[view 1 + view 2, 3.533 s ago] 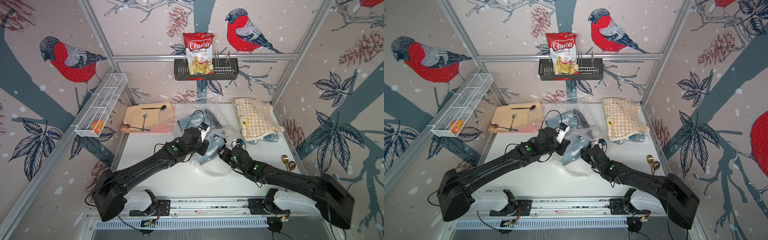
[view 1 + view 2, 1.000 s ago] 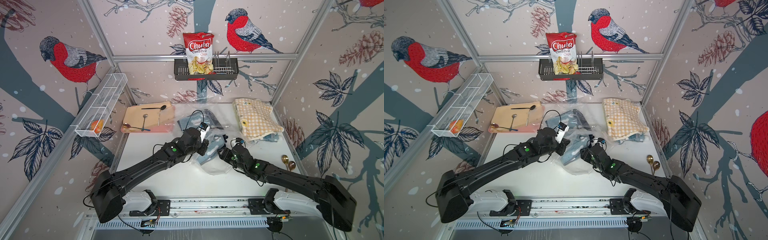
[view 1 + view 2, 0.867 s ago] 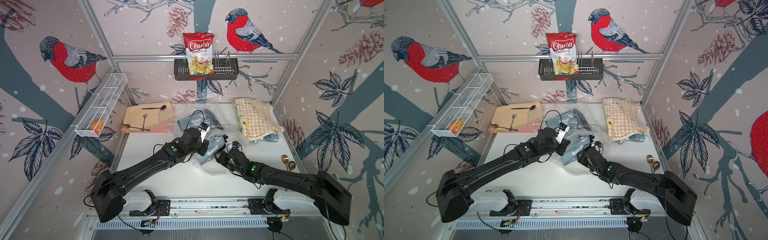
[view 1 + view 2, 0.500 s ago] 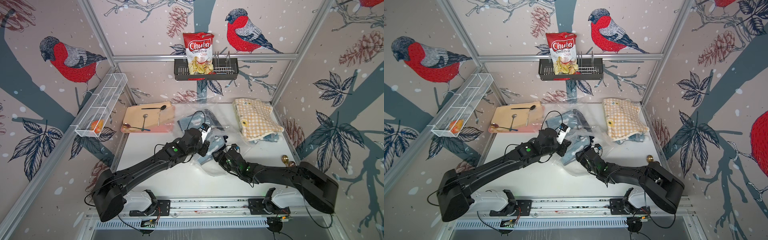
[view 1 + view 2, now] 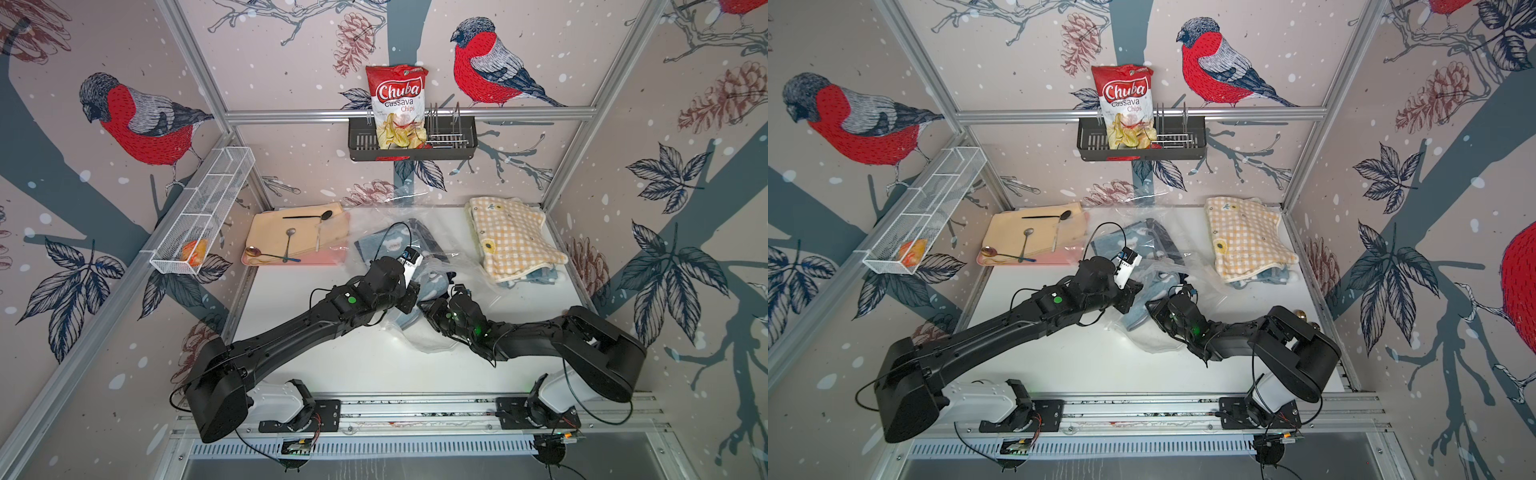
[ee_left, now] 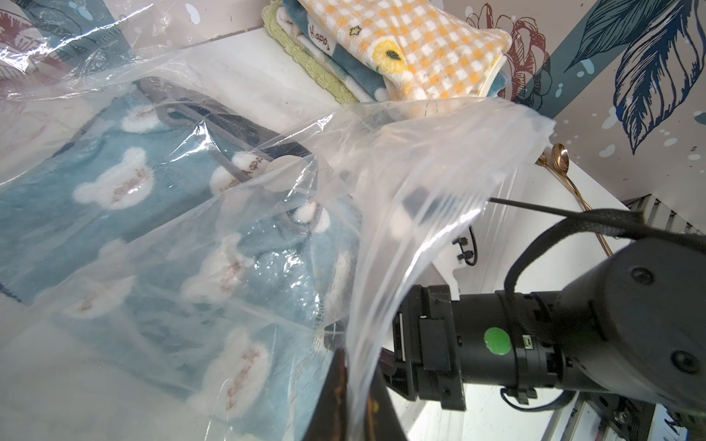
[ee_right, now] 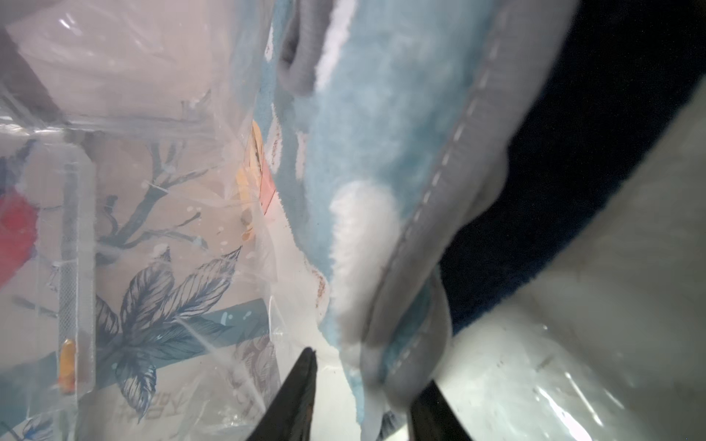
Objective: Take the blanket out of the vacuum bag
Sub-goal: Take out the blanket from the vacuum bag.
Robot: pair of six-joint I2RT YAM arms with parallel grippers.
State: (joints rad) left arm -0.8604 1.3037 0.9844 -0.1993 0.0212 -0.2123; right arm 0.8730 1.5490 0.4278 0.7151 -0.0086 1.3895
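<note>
Little is done: the blue blanket (image 5: 384, 245) lies mostly inside the vacuum bag (image 5: 430, 343) at mid-surface (image 5: 332, 365), so the pull-out is left. The left arm stretches to mid-table, its claw (image 6: 351, 382) pinching the bag's film. The right arm reaches left into the mouth, its claw (image 7: 370, 368) astride the blanket's grey hem; whether it grips, I cannot tell.

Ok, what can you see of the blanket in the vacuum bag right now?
The blanket is fluffy fleece, light blue with white bear-head patches and a grey stitched hem. It lies crumpled inside the clear vacuum bag on the white table. Its near end points toward the bag's mouth, where the right gripper straddles the hem, jaws open, not visibly pinching. The left gripper is shut on the bag's film, not the blanket.
</note>
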